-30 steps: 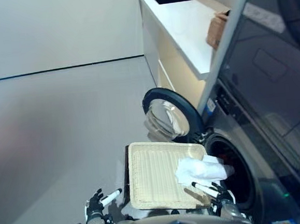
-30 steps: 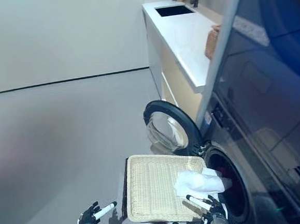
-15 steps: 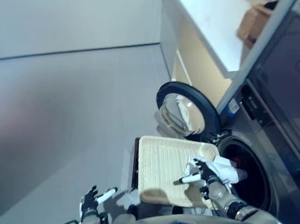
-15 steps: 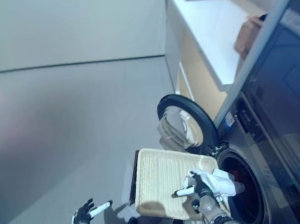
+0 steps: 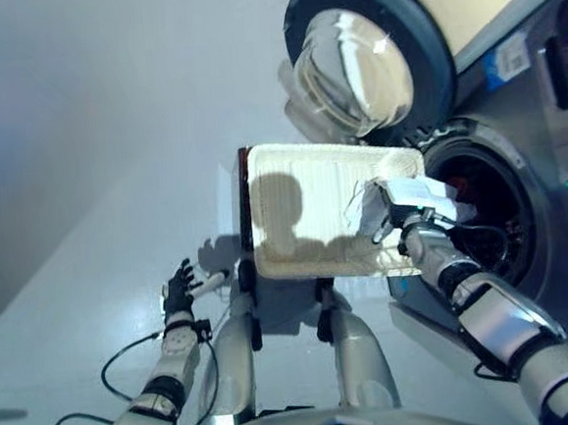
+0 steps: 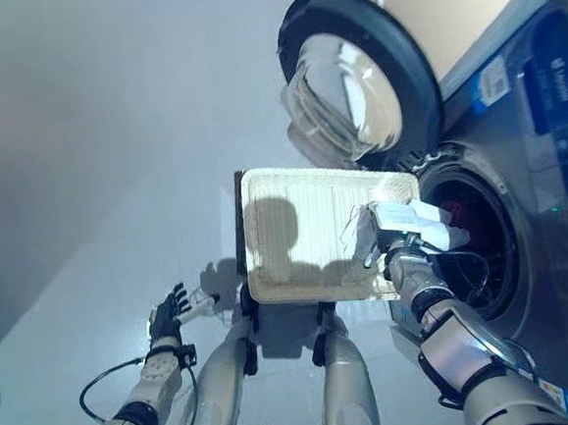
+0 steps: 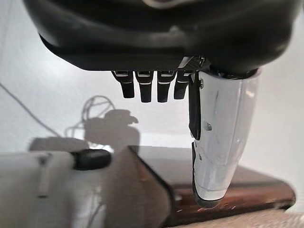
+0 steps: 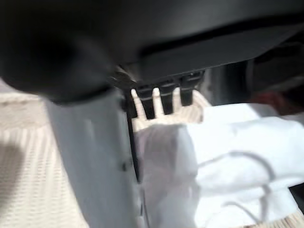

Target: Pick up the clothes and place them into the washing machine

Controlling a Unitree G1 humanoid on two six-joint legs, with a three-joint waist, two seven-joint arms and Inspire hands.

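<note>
A white crumpled cloth (image 5: 415, 194) lies at the edge of a cream woven rectangular tray (image 5: 304, 221), on the side next to the round dark opening of the grey front-loading washing machine (image 5: 480, 207). The machine's round black-rimmed glass door (image 5: 365, 53) stands swung open beyond the tray. The right hand (image 5: 395, 225) rests on the cloth — in its wrist view the white-covered thumb (image 8: 90, 161) lies against the fabric and the fingers (image 8: 164, 97) reach over its fold, but whether they actually pinch it cannot be told. The left hand (image 5: 180, 287) hangs well apart over the pale grey floor (image 5: 85, 189), its fingers spread loosely — holding nothing
</note>
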